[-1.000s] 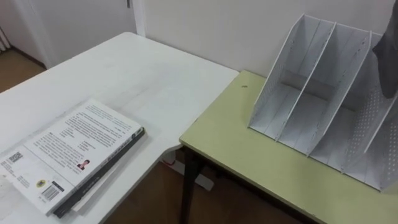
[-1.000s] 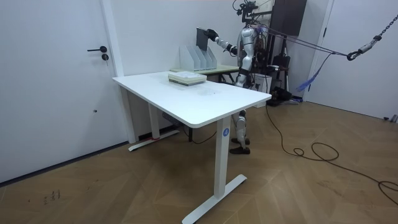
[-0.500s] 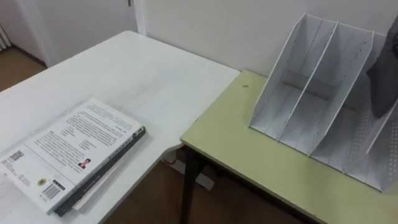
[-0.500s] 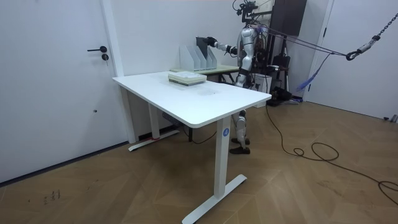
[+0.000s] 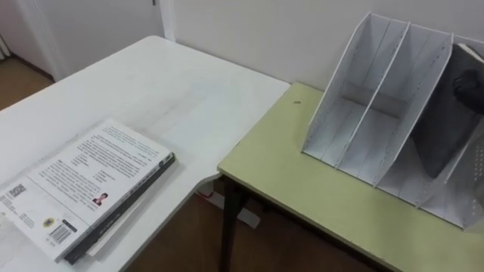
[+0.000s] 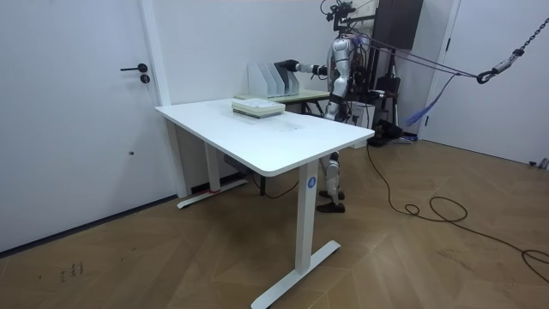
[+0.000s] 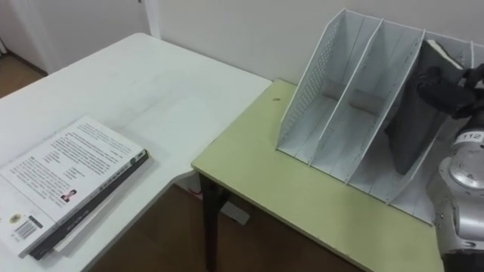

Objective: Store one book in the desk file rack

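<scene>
A white file rack [image 7: 340, 91] with several upright compartments stands on the pale green table [image 7: 280, 189], against the wall. A dark book [image 7: 412, 125] stands tilted in the third compartment from the left, its lower end down inside. My right hand [image 7: 446, 89] is shut on the book's upper part, just below its top edge. The left eye view has the same dark book [image 5: 442, 128] and hand [image 5: 469, 85] at the right edge of the rack [image 5: 363, 98]. In the room view I stand to the right of the green table with my right hand [image 6: 287, 64] stretched out to the rack [image 6: 266, 77].
A stack of books [image 5: 87, 185] with a white printed cover on top lies on the white desk [image 5: 166, 91] to the left. The desk and the green table [image 5: 302, 189] stand edge to edge. The wall runs right behind the rack.
My right hand has come down with the dark book. A second ago it hung above the rack; now it stands inside the third compartment.
</scene>
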Available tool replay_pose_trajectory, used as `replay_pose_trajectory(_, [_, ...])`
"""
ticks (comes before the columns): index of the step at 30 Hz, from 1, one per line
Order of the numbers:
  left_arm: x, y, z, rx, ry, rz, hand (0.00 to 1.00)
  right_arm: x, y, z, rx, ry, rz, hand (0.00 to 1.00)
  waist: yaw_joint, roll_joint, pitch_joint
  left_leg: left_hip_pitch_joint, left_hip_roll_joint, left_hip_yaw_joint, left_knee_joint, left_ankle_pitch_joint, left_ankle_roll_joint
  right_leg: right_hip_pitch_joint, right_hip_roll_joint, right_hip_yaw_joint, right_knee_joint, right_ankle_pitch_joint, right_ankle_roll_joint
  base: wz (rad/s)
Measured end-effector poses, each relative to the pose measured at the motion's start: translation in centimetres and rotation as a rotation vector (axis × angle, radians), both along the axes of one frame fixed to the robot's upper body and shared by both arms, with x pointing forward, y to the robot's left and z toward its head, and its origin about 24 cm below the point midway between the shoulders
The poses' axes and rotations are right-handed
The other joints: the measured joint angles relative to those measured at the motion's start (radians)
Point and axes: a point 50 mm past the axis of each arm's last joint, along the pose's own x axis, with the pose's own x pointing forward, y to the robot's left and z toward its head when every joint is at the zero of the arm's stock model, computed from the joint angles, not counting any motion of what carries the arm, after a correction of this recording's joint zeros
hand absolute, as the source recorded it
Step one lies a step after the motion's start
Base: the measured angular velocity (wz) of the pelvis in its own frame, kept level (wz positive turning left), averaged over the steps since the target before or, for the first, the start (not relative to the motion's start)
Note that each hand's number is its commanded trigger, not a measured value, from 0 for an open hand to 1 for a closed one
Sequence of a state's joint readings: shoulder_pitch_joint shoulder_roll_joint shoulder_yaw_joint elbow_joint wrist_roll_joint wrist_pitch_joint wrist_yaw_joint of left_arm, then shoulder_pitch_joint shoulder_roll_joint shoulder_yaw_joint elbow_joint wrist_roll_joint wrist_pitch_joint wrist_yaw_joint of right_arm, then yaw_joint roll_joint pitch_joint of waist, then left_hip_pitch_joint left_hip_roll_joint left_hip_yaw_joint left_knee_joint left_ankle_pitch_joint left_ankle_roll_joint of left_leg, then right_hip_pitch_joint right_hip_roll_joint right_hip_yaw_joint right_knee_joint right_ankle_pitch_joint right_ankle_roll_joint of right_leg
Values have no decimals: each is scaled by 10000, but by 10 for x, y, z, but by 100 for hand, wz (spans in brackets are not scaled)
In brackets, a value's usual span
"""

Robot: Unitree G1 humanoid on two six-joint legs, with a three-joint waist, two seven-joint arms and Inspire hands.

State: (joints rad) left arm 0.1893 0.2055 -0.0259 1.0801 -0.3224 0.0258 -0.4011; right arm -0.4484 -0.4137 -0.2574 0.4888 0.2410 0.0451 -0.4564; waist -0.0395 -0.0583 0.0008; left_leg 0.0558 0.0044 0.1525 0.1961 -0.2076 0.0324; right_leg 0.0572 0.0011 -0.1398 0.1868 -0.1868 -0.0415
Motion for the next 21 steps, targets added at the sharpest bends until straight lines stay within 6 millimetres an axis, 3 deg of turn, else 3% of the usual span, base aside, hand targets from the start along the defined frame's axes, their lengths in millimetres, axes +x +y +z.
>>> replay_pose_trajectory(4, [0,-1,0,-32,42,-78,0,0,-1,-8,333,208,-32,97,8,70,-8,75,4,-6,29,-1,-1,121,-6,-6,-11,2,-3,0])
replay_pose_trajectory(5, [0,-1,0,-47,80,-79,0,0,-1,-9,351,287,-29,51,11,85,-20,89,5,-7,39,-1,-1,125,-7,-4,-11,2,-4,0])
replay_pose_trajectory(6, [0,-1,0,-52,92,-82,0,0,-1,-10,363,326,-35,18,15,91,-24,90,4,-7,44,-1,-1,127,-7,-2,-12,2,-4,0])
replay_pose_trajectory(7, [0,-2,0,-56,95,-99,0,0,-1,-11,379,366,-44,0,33,104,-32,90,3,-6,56,-1,-1,129,-9,-1,-13,2,-3,0])
replay_pose_trajectory(15, [0,-1,0,-30,101,-149,0,-2,-4,-17,417,321,-274,0,102,110,-46,118,-2,-18,75,-1,-1,176,-8,6,-12,2,-4,0])
replay_pose_trajectory(21, [1,-1,0,27,55,-161,0,-3,-5,-21,519,384,-411,0,165,44,2,203,-4,-29,64,-1,-1,276,-2,60,-47,-4,-3,0])
